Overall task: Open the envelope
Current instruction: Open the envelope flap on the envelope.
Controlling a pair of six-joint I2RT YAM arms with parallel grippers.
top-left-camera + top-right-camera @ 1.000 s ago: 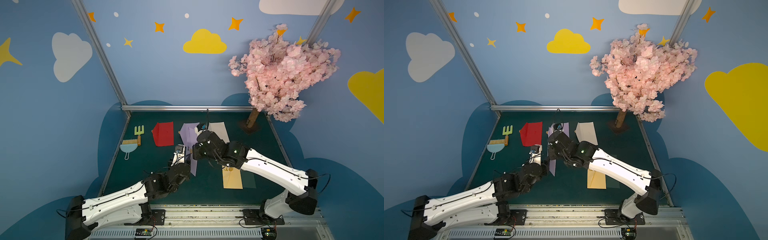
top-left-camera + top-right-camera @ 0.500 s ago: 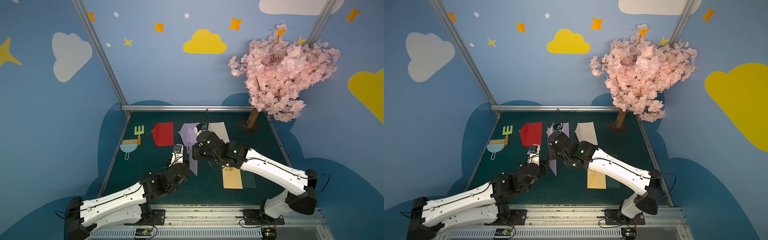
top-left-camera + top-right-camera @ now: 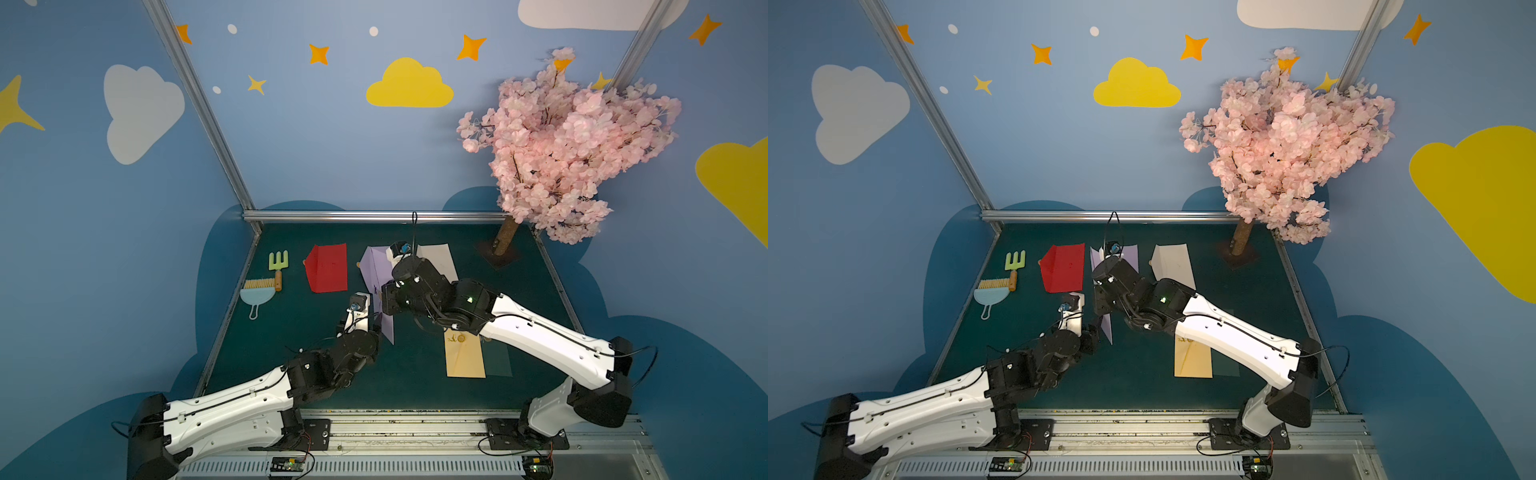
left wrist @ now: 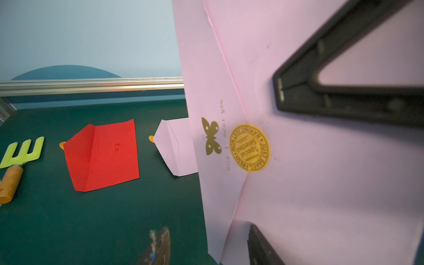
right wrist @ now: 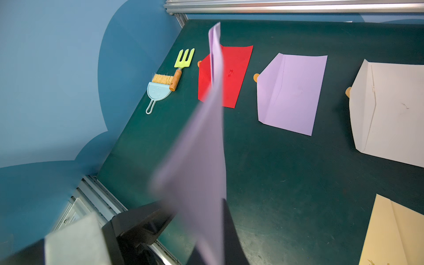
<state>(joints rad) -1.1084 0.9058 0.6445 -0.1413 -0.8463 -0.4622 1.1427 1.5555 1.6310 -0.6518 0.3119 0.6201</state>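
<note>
Shows left arm (image 3: pixel 232 411) and right arm (image 3: pixel 544 345) in white moulded shell with small screw holes, black at joints, with thin black cables (image 3: pixel 557 332), a green light (image 3: pixel 470 299), and black open-framed fingers (image 4: pixel 344 107) on left gripper (image 4: pixel 265 160).

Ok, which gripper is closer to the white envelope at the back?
Right. The right gripper, shut on the held lilac envelope, is just front-left of the white envelope; the open left gripper sits farther forward.

Lilac envelope (image 3: pixel 387 328) (image 4: pixel 321 172) is hanging on edge, near-vertical, above the green mat (image 3: pixel 415 374) around mid-scene, flap side facing left, gold round sticker (image 4: pixel 249 148) sealing the flap tip beside a gold butterfly print (image 4: pixel 211 136).
</note>
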